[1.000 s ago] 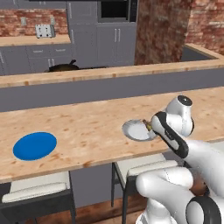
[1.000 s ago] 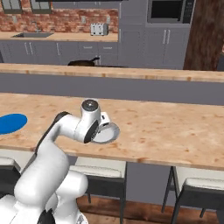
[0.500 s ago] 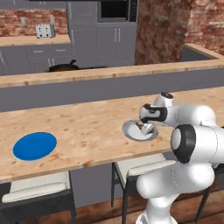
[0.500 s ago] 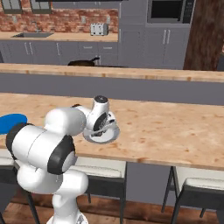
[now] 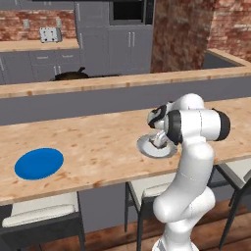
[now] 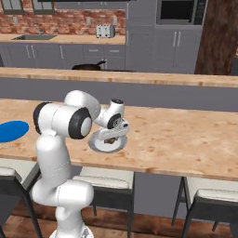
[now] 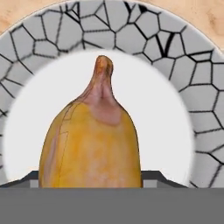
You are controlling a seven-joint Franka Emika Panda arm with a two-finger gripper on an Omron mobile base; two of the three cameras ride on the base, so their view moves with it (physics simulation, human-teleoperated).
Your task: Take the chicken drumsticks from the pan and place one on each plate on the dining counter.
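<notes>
A: Where do we see the golden-tan chicken drumstick (image 7: pixel 92 140)?

B: Over the white centre of the round whitish plate with the grey cracked-pattern rim (image 7: pixel 39 48), on the long light wood-grain surface (image 5: pixel 98 142).

A: And our pincer (image 6: pixel 113 136)?

B: Right above that plate; whether it grips the drumstick we cannot tell. The solid bright blue plate (image 5: pixel 39 163) lies well apart

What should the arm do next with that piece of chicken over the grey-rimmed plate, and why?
Probably open the jaws fully and lift straight up. In the hand view the drumstick sits between the fingertips over the white middle of the plate, and the base views show the gripper low on it. Whether it already rests there, I cannot tell.
</notes>
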